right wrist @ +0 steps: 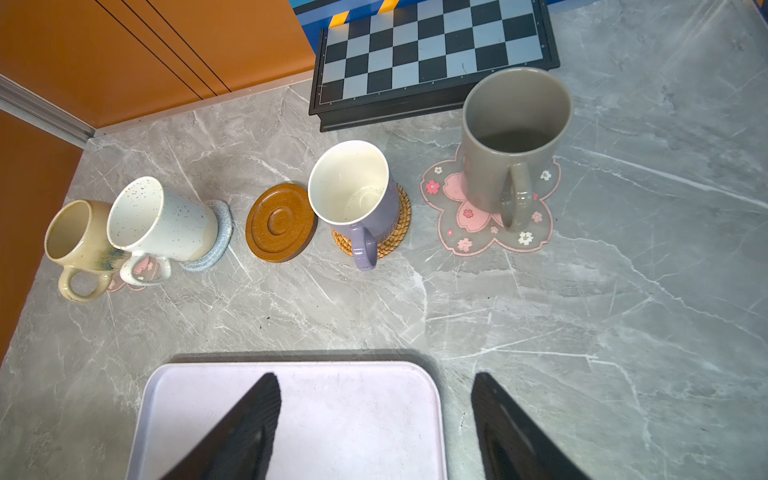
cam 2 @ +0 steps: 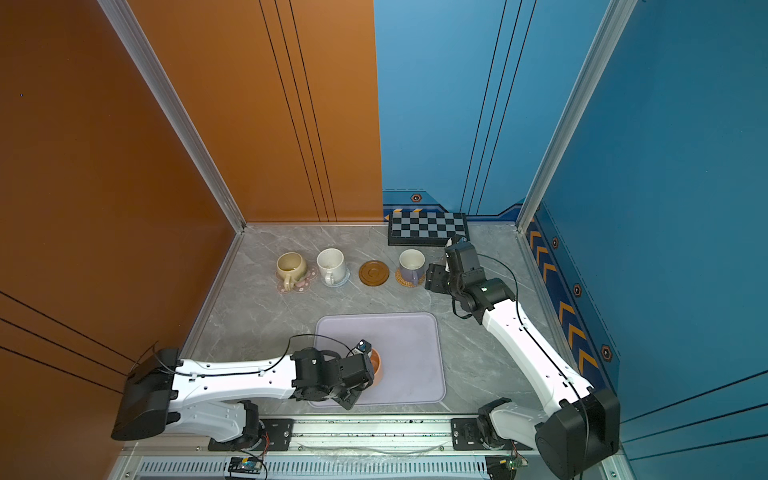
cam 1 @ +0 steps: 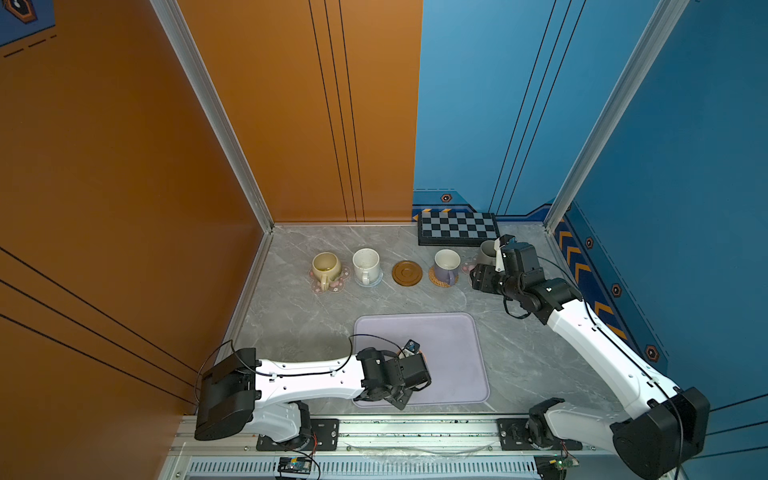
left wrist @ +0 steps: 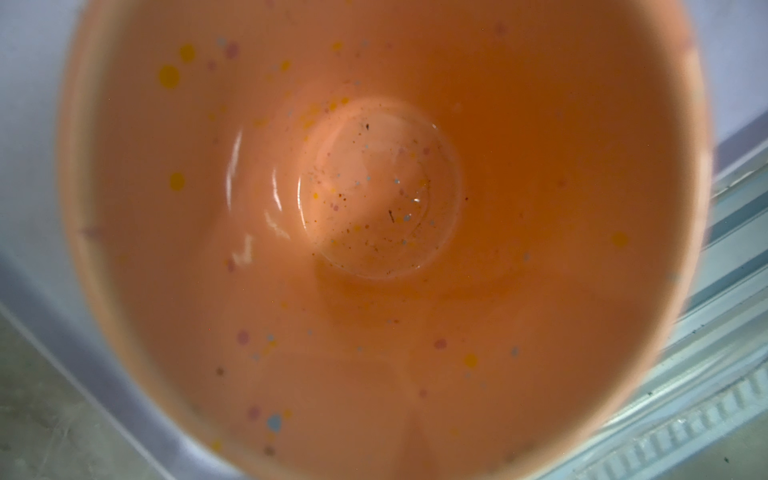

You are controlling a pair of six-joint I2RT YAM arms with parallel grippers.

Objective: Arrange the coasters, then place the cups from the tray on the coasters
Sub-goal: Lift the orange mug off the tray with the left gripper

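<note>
Orange cup (cam 2: 376,366): upright on lavender tray (cam 1: 449,332), near half. Left gripper (cam 2: 362,365): directly over the cup; whether it grips cannot be told. Right gripper (right wrist: 374,379): jaws apart, empty, far right. Brown wooden coaster (cam 1: 407,273): bare, far row.

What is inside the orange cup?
Empty: the left wrist view looks straight into the orange cup and shows its bare, speckled bottom.
</note>
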